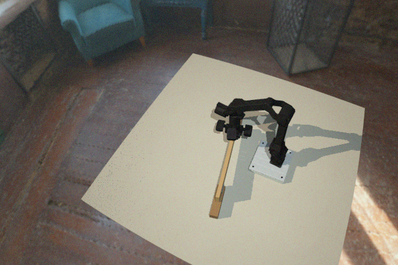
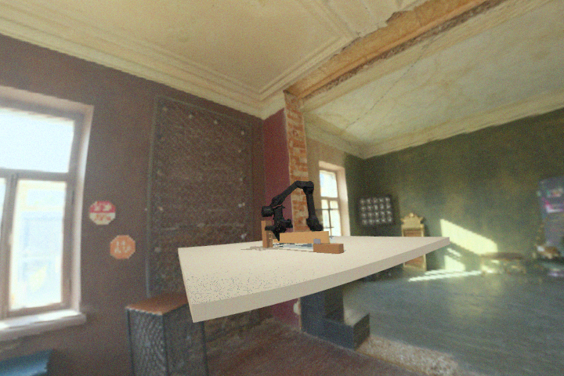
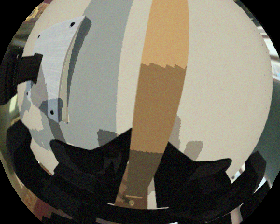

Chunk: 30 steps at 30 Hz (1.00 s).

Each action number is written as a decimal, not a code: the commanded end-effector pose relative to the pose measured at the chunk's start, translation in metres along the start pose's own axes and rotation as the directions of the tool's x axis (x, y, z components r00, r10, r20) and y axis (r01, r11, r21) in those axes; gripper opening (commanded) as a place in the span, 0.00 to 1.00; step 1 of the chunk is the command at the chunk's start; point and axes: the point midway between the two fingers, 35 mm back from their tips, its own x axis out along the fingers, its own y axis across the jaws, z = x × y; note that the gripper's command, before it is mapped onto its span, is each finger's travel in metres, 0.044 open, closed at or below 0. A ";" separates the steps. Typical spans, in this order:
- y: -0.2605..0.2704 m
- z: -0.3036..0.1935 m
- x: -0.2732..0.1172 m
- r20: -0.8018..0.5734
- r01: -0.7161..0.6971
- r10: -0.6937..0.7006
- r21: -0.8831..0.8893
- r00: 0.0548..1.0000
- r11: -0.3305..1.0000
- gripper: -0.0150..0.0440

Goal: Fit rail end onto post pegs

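Observation:
The long wooden rail looks about level in the exterior view. Its far end sits in the grey bracket on the low footboard block. My gripper is shut on the rail close to its post end, one finger on each side. The upright wooden post stands just beyond the gripper in the exterior view. The arm mostly hides it in the top view. The fingers cover the joint, so I cannot tell whether rail and post touch or how deep the pegs are.
The arm's pale metal base plate lies on the table beside the rail. The arm reaches over from this plate to the post end. Shadows of the arm and rail fall across the table.

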 end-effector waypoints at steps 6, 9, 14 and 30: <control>-0.003 0.000 -0.008 0.002 0.014 -0.014 0.002 1.000 1.000 0.25; -0.003 0.000 -0.010 0.002 0.014 -0.014 0.002 1.000 1.000 0.25; -0.003 0.000 -0.012 0.001 0.014 -0.014 0.002 1.000 1.000 0.25; -0.003 0.000 -0.009 0.002 0.014 -0.014 0.002 1.000 1.000 0.25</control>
